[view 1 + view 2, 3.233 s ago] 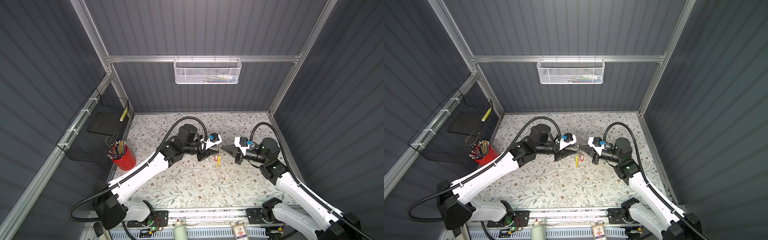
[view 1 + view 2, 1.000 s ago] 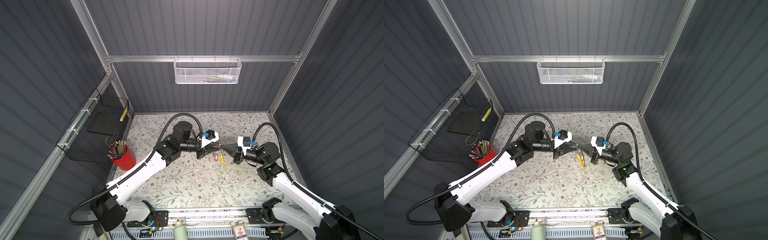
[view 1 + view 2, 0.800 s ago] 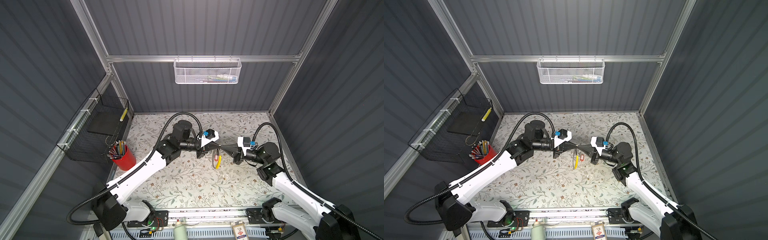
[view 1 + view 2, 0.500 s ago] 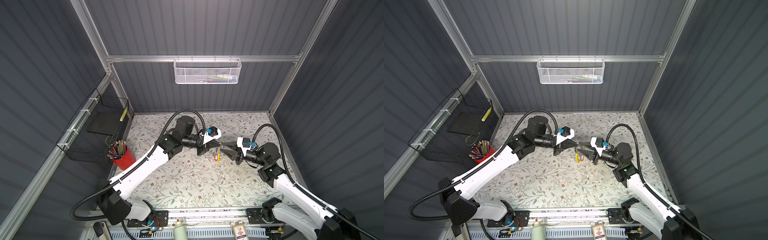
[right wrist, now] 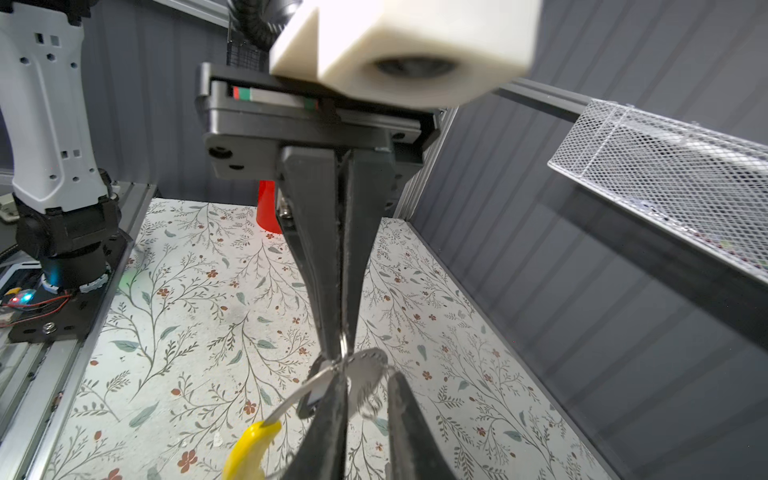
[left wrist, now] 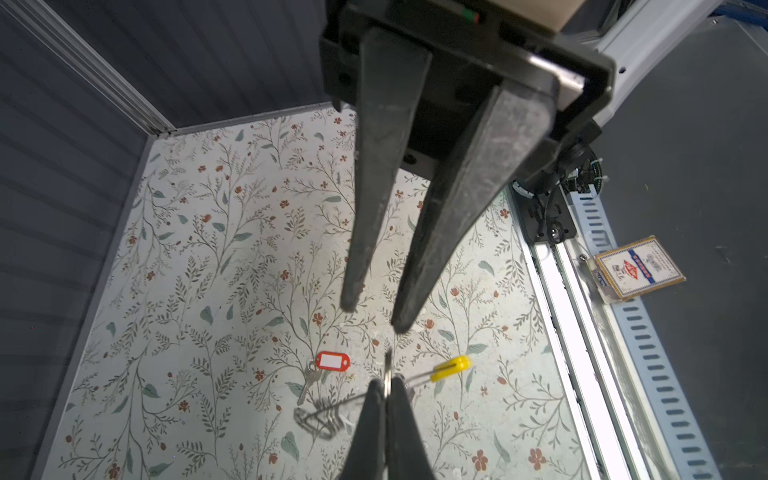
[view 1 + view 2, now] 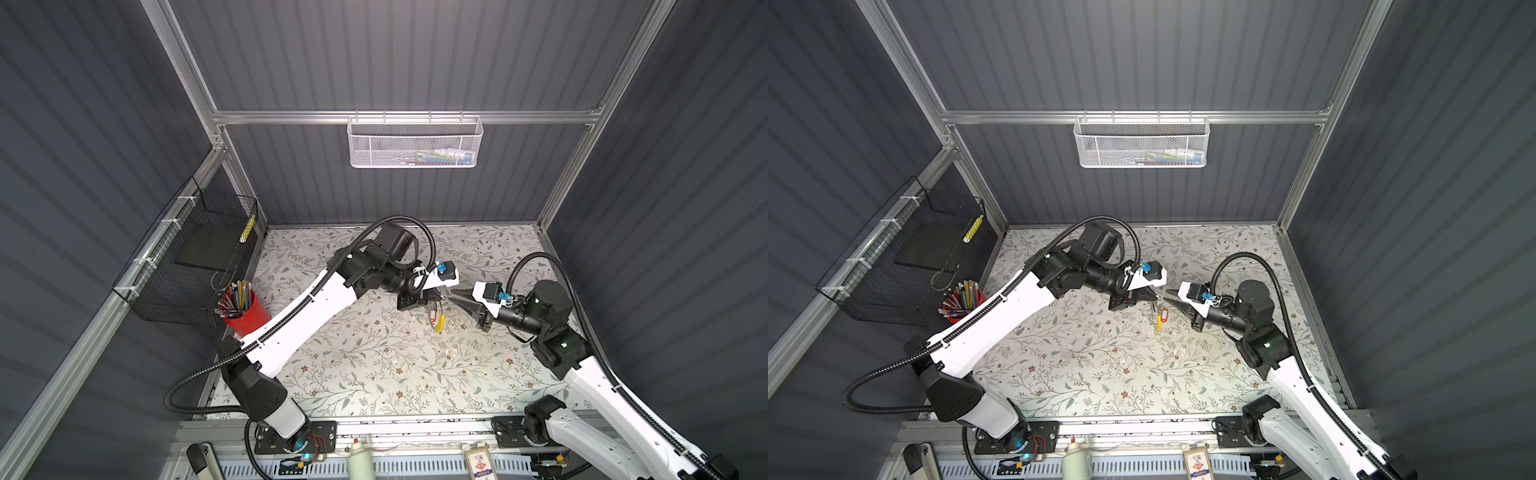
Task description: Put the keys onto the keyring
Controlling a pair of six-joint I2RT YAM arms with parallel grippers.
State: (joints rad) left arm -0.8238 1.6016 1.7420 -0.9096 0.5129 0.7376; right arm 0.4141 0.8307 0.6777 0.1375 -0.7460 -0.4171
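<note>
We pinch the keyring (image 6: 451,368) in the left end effector (image 6: 387,380) above the table (image 6: 232,291), probably for threading; the right end effector (image 6: 376,318) is narrow, empty.

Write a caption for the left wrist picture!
Left gripper pinches the thin grey metal keyring with yellow plastic segment; open right gripper faces it, red-tagged silvery key nearby.

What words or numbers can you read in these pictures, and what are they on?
No text reads clearly.
The card: red and blue print, too small to read.
The red key tag: its white label looks blank.
The yellow strip at the wire basket: dark marks, too small to read.
</note>
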